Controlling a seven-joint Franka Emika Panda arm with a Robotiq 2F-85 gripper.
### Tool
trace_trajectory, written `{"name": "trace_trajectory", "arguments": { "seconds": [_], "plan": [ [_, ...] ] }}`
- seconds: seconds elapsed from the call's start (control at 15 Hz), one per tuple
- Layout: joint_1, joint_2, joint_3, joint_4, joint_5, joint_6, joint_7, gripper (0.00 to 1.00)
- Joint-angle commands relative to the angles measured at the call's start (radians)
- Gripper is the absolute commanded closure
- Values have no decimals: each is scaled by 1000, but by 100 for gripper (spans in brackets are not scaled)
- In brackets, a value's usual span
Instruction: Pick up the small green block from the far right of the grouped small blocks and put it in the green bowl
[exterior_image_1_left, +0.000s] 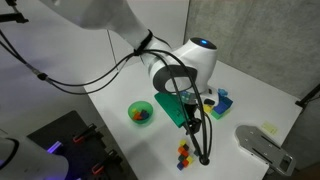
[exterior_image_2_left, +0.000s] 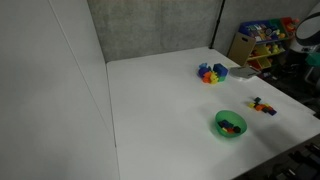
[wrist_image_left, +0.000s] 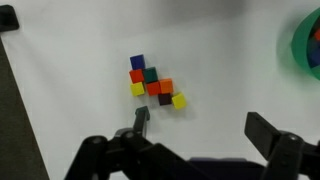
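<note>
Big white table (exterior_image_2_left: 160, 100) with the Panda arm (exterior_image_1_left: 185, 65) leaning over it, and the green bowl (exterior_image_1_left: 141, 113) sits well apart from the cluster of small blocks (wrist_image_left: 152, 82). The gripper (wrist_image_left: 197, 120) hangs over the table near that cluster, jaws spread wide, holding nothing. The small green block (wrist_image_left: 179, 100), kinda dark, is on the table just below and right of the blue block in the wrist view.

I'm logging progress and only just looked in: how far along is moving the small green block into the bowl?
Done: only the approach. The gripper hangs open near the group of small blocks.
In hand: nothing. The fingers are empty and the small green block sits in the group, touching its neighbours.
Left: grasp it, lift it, carry it to the green bowl, which already holds a few coloured pieces, and release.
</note>
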Motion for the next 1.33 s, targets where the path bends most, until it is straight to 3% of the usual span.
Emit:
{"name": "trace_trajectory", "arguments": {
  "seconds": [0.0, 0.47, 0.93, 1.27],
  "plan": [
    [-71, 167, 42, 171, 57, -31, -59, 0],
    [-156, 429, 83, 376, 45, 14, -28, 0],
    [-178, 613, 92, 452, 39, 223, 30, 0],
    [-181, 678, 99, 492, 37, 265, 62, 0]
  ]
}}
